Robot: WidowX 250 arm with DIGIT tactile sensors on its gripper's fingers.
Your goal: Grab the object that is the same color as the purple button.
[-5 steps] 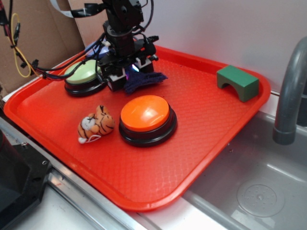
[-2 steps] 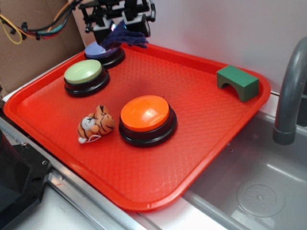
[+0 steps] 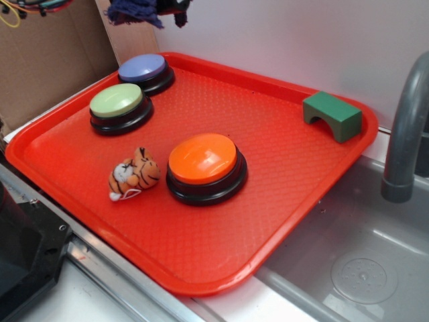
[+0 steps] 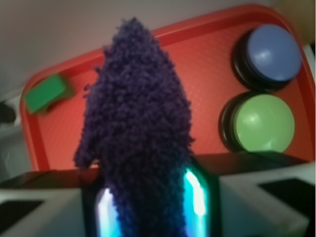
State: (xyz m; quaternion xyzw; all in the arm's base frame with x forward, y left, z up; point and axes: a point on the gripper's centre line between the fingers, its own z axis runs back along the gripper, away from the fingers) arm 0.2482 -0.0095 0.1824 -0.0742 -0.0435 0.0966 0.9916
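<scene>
1. Fuzzy dark purple terry cloth rag (image 4: pixel 136 133) hangs high above the red plastic tray (image 3: pixel 281 201), clear of everything; only its edge shows at top of exterior view.
2. Gripper (image 4: pixel 150 202) is clamped on the rag, jaws pinching its lower end per wrist cam.
3. Round periwinkle purple button w/ black base (image 3: pixel 143 68) sits at tray's back left, beside light green button (image 3: pixel 116 101). Colour match looks right.
4. Looks like the grab's basically done. To do it well: keep squeeze firm, no jerks, since soft cloth could slip.
5. Don't drift over big orange button (image 3: pixel 203 158) or striped tiger plush (image 3: pixel 135 174).
</scene>
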